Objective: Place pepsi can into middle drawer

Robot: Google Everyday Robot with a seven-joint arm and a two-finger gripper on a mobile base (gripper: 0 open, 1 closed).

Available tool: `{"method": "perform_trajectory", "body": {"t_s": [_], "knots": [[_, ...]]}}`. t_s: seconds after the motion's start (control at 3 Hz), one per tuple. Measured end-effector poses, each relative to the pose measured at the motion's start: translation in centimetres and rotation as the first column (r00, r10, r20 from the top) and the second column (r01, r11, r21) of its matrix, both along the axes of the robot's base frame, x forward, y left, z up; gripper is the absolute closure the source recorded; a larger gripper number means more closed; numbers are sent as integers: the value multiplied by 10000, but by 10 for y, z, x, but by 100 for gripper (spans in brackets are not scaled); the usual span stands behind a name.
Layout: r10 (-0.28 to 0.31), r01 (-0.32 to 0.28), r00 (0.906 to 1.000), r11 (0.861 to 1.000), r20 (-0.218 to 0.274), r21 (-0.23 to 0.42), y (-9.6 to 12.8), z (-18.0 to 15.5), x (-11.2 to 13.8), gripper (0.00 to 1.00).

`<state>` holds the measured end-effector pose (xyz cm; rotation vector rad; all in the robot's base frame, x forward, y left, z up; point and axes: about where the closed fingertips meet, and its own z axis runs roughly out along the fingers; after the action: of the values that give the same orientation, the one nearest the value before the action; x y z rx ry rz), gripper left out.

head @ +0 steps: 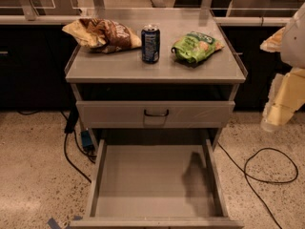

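Observation:
The pepsi can (150, 43), dark blue with a silver top, stands upright on the grey cabinet top (119, 68), between two chip bags. The middle drawer (143, 180) is pulled out wide below, and its flat grey bed holds nothing. My gripper (275, 112) hangs at the far right edge of the view, beside the cabinet. It is higher than the cabinet top, well away from the can, and holds nothing that I can see.
A brown chip bag (102, 34) lies left of the can and a green chip bag (195, 46) lies right of it. A closed drawer front with a black handle (156, 113) sits above the open drawer. Black cables (269, 166) lie on the speckled floor on both sides.

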<state>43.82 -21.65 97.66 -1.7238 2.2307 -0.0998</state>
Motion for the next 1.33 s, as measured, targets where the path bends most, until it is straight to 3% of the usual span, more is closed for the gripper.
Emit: {"method": "perform_trajectory", "body": {"t_s": [0.67, 1.33], "knots": [[168, -170, 9996, 9998, 238, 74, 3, -10, 16, 0], [806, -893, 9900, 9934, 1155, 717, 33, -37, 89, 0]]}}
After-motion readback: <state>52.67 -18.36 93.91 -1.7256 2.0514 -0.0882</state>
